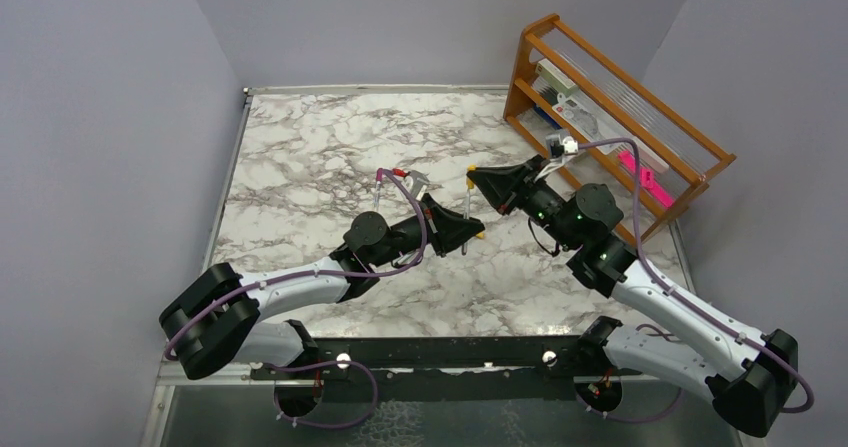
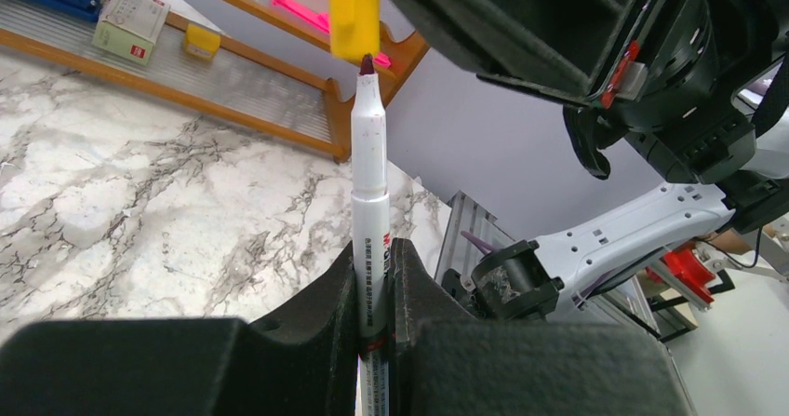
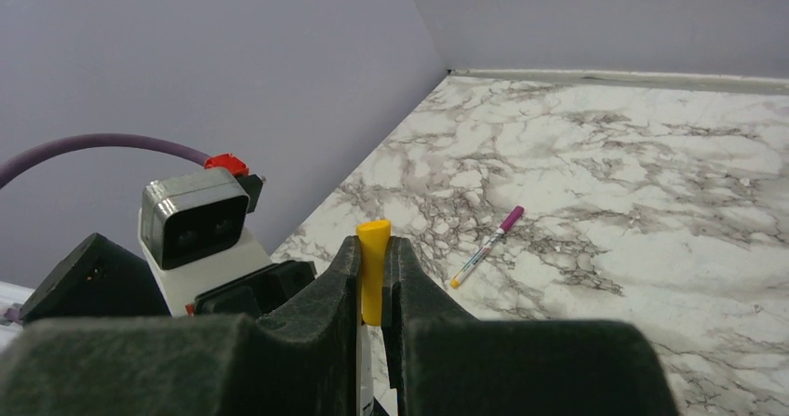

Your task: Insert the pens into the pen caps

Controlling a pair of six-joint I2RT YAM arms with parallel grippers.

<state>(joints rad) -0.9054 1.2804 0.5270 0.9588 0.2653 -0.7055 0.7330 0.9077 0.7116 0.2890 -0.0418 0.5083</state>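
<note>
Standing in left tool (image 2: 374,248), pen (image 2: 369,155) meets yellow cap (image 3: 372,286) in right tool (image 3: 373,244).

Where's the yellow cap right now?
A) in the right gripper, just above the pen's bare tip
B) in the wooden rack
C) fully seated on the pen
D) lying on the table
A: the right gripper is shut on the yellow cap, and the pen clamped in the left gripper shows its bare tip just under it.

Tabletop (image 1: 300,147) looks like glossy marble, rack (image 1: 518,72) is varnished wood, yellow cap (image 3: 373,267) smooth plastic, pen (image 2: 369,174) shiny white plastic.
</note>
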